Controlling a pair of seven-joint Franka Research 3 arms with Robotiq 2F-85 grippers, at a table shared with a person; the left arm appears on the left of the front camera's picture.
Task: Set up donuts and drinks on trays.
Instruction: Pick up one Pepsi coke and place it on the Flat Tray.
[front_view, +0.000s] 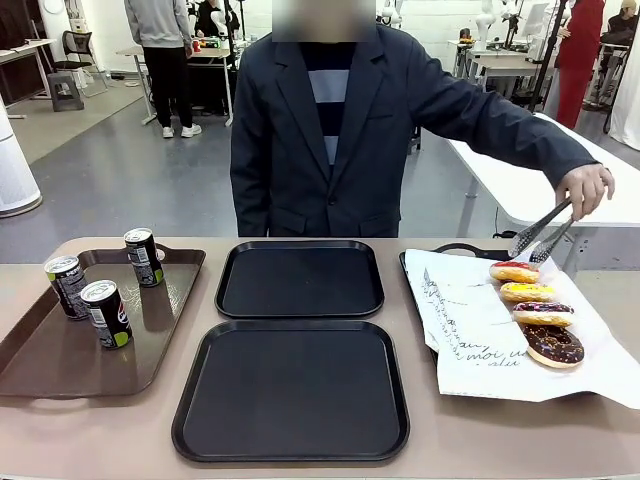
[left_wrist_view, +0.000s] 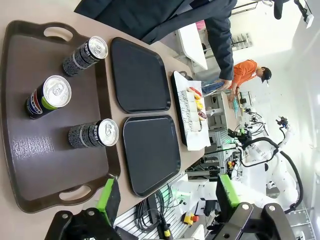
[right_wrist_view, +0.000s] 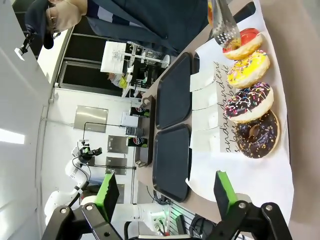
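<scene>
two black trays (front_view: 300, 282) lie bare mid-table, reachable from both sides. cans (front_view: 106, 313) stand on the brown tray (front_view: 40, 360), likely staged for the left gripper (left_wrist_view: 167, 196), its jaws apart. donuts (front_view: 528, 292) line the paper (front_view: 465, 340). a hand (front_view: 585, 188) holds tongs (front_view: 540, 236) at the end one, perhaps touching. the right gripper (right_wrist_view: 165, 194) is spread too, empty.

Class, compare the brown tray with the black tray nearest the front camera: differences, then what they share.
The brown tray is longer; the near black tray is almost square. The brown tray has cut-out handles at its ends; the black tray has none. The brown tray carries three cans; the black tray carries none. Both lie flat on the table with raised rims.
</scene>
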